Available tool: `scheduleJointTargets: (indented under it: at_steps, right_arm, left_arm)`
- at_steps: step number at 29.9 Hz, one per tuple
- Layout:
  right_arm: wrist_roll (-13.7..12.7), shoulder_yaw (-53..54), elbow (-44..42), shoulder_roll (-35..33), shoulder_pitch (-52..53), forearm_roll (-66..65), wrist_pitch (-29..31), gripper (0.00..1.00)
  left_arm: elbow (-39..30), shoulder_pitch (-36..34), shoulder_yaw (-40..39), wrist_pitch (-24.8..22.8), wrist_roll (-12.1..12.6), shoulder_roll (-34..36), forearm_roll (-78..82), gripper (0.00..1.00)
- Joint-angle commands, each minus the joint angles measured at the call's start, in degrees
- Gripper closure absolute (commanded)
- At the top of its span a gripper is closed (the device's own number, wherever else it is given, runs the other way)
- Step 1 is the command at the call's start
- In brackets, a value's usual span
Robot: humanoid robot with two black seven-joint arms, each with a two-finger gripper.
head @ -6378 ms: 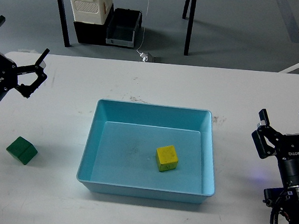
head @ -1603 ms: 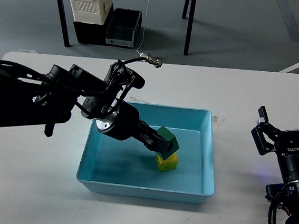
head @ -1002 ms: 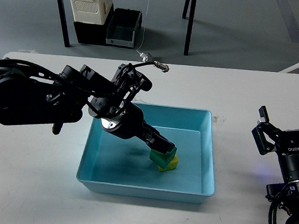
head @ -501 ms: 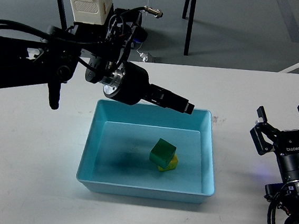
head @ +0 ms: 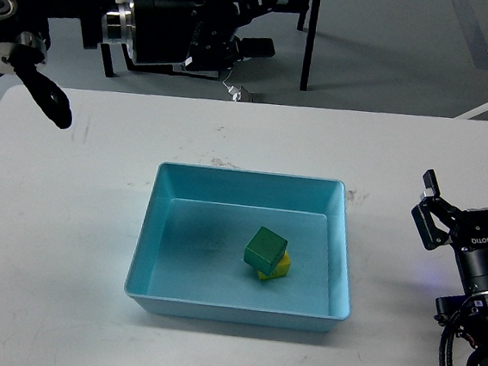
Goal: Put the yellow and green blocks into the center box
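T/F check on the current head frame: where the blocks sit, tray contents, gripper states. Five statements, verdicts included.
1. The green block is inside the light blue tray. True.
2. The yellow block lies on the white table, outside the tray. False: it is in the tray, partly hidden under the green block.
3. The green block leans on the yellow one. True.
4. The right gripper holds a block. False: its fingers are spread and hold nothing.
5. The left gripper is down in the tray. False: it is raised beyond the table's far edge.
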Motion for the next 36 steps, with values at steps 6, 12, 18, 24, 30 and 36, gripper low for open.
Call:
scheduleJointTargets:
  at_steps: [6, 12, 18, 24, 30, 36]
  right_arm:
    - [3.2, 3.2, -0.6, 0.0, 1.6, 0.2, -0.3, 0.0]
    - [3.8, 3.3, -0.7, 0.0, 1.2, 0.3, -0.3, 0.0]
    - [7.7, 3.1, -1.6, 0.7, 0.8, 0.4, -0.5, 0.0]
    - [9.5, 3.3, -1.9, 1.3, 0.3, 0.4, -6.2, 0.0]
    - [9.4, 3.1, -1.2, 0.8, -1.8, 0.3, -9.2, 0.0]
    - [9.3, 1.3, 2.3, 0.6, -5.0, -0.7, -8.9, 0.0]
  left_arm:
    - [2.8, 14.1, -18.4, 0.0, -0.4, -2.4, -11.6, 0.01]
    - [2.6, 30.3, -44.5, 0.0, 0.2, -11.3, -14.1, 0.0]
    - [-0.7, 45.3, -69.6, 0.0, 0.3, -24.5, -15.4, 0.0]
    - [-6.3, 61.5, -74.3, 0.0, 0.3, -31.6, -19.5, 0.0]
    - [-13.9, 75.2, -74.0, 0.0, 8.5, -38.6, -26.9, 0.0]
    - [-16.5, 83.3, -71.5, 0.0, 11.9, -39.5, -31.8, 0.0]
